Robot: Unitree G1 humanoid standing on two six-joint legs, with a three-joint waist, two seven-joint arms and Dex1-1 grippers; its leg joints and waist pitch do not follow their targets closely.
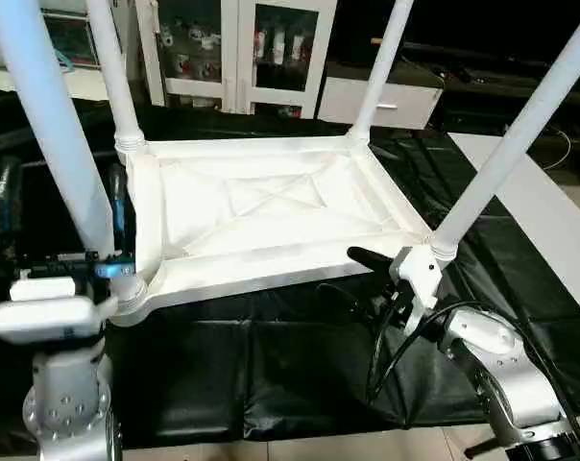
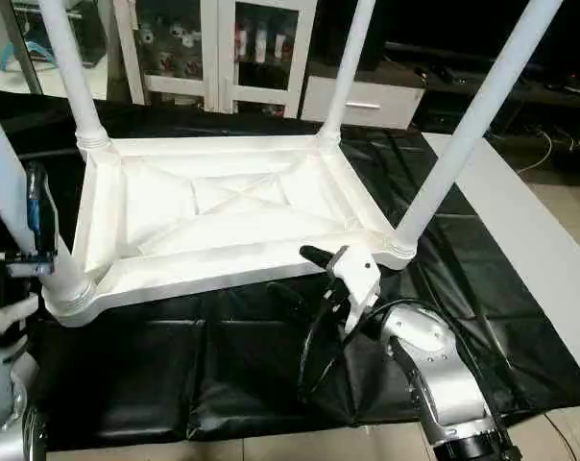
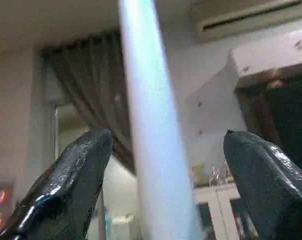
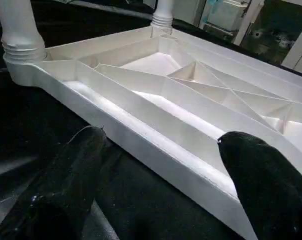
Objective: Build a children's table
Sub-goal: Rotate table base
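The children's table (image 1: 261, 206) lay upside down on the black-covered bench (image 1: 271, 355), all four legs standing up in its corner sockets. It looked like light, stiff, slick plastic to me, so the ribbed rim seemed the best place to grab. Plenty of open black sheet at the near edge. The left gripper (image 3: 163, 165) had its fingers spread wide around the near-left leg (image 1: 60, 144) without touching, and the right gripper (image 4: 161, 170) hung open too, empty, beside the near rim.
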